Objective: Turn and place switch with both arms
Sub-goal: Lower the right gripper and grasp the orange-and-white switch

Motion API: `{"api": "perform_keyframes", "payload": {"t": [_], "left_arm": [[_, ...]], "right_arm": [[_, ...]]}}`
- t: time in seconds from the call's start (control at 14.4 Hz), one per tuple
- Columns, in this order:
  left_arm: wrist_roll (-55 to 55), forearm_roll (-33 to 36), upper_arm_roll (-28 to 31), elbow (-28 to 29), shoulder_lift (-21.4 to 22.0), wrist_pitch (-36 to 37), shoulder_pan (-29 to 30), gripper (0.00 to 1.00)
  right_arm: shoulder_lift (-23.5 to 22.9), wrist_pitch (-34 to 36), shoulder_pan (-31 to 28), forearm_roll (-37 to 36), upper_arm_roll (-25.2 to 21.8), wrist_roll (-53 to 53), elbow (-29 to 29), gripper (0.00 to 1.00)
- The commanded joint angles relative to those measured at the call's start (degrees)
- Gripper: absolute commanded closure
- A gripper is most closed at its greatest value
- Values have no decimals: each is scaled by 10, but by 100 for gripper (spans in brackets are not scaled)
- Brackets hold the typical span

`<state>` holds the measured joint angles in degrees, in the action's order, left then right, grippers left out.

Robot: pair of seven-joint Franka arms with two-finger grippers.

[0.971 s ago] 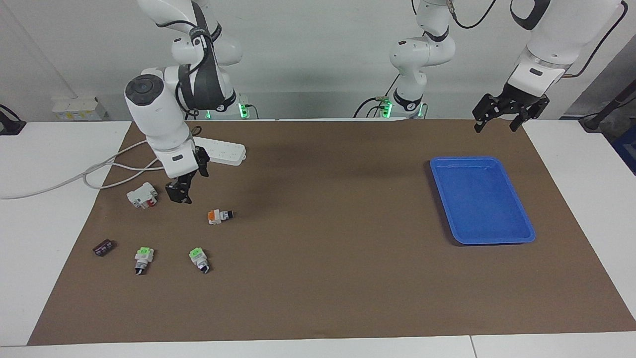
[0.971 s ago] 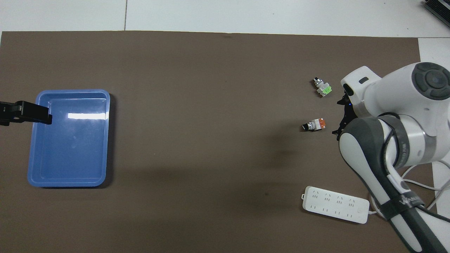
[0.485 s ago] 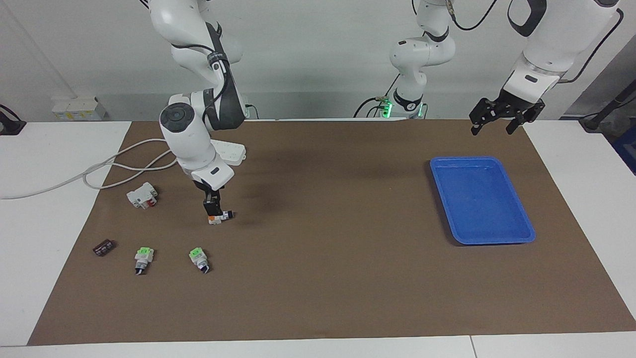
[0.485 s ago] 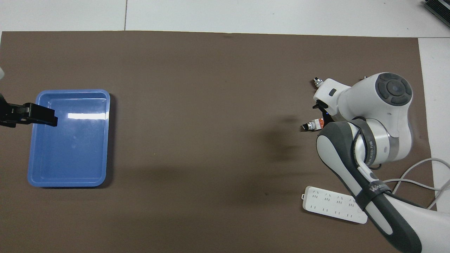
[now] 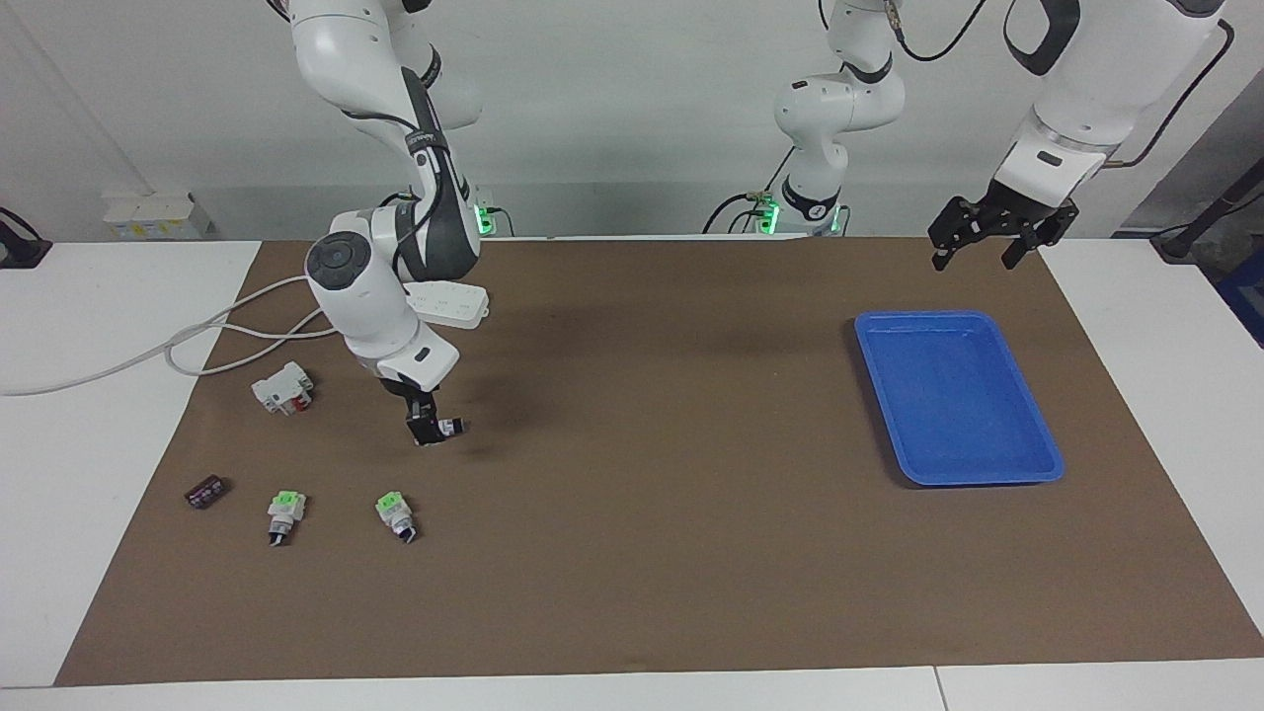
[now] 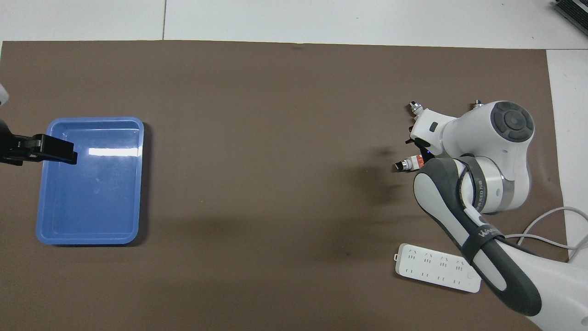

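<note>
The switch (image 5: 450,427) lies on its side on the brown mat toward the right arm's end of the table. Only its black-and-silver knob end shows in the facing view. The overhead view shows the knob and a bit of its orange body (image 6: 409,163). My right gripper (image 5: 426,431) is open just above the switch's body and hides it in the facing view. In the overhead view the right gripper (image 6: 421,156) is mostly under its own wrist. My left gripper (image 5: 986,245) hangs open and empty, high over the edge of the blue tray (image 5: 928,318). It also shows in the overhead view (image 6: 43,151).
Two green-topped switches (image 5: 285,513) (image 5: 394,513) and a small dark part (image 5: 204,491) lie farther from the robots than the switch. A white block with a red lever (image 5: 283,386), a power strip (image 5: 449,301) (image 6: 438,273) and its cable lie nearer. The tray (image 6: 94,120) holds nothing.
My right arm swung over from beside the white block and is coming down over the switch, hiding its orange body in the facing view. The switch has stayed in place. My left gripper drifted slightly.
</note>
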<state>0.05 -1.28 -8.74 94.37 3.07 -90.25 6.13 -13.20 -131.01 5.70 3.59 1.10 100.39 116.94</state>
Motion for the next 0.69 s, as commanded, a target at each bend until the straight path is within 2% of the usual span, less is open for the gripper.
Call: {"api": "perform_keyframes", "payload": {"t": [0.0,0.62], "left_arm": [[6,7,6,12,7,-12,-7,0],[6,7,6,10,6,-21,-7,0]], "right_arm": [[4,-34,-15,18,5,44,32,0],[-9,-72,-28,18,4,65,60,0]]}}
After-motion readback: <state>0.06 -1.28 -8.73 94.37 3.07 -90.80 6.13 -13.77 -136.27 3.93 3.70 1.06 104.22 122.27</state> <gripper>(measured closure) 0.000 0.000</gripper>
